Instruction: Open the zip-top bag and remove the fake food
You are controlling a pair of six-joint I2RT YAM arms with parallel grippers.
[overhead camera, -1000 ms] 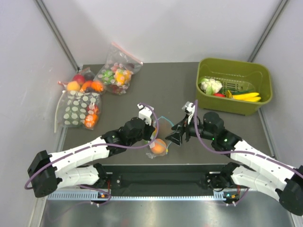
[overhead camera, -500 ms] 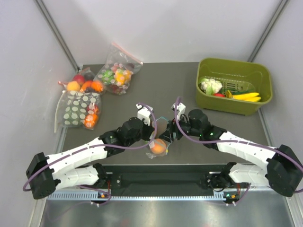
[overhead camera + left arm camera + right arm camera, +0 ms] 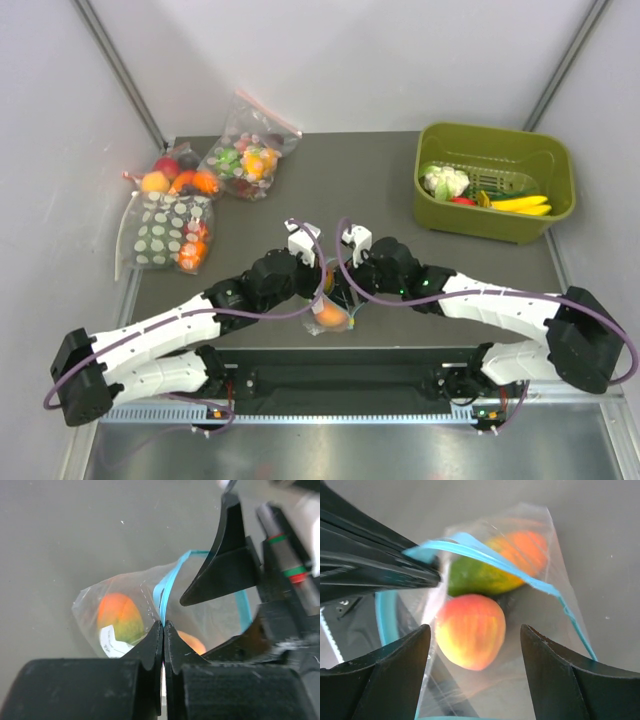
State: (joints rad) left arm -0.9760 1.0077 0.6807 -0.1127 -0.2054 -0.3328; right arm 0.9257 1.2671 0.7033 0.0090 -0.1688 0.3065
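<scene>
The zip-top bag (image 3: 330, 312) lies at the table's near middle, its mouth open. My left gripper (image 3: 163, 623) is shut on the bag's light-blue zip strip (image 3: 167, 582) and holds that lip up. My right gripper (image 3: 475, 630) is open, one finger on each side of the peach-orange fruit (image 3: 470, 637) at the bag's mouth. The green-and-orange fruit (image 3: 485, 575) lies deeper in the bag and shows in the left wrist view (image 3: 119, 616). A red round fruit shows in a bag at the back left. In the top view the two grippers meet over the bag, the left (image 3: 322, 283) and the right (image 3: 347, 290).
A green bin (image 3: 495, 135) with a white cauliflower and yellow pieces stands at the back right. A clear bag with a pink-red zip (image 3: 250, 150), a white-dotted bag (image 3: 170, 235) and another bag of fruit (image 3: 175, 178) lie at the back left.
My right gripper has swung left from beside the bag to its mouth, still open. My left gripper has kept its hold on the zip strip and barely moved.
</scene>
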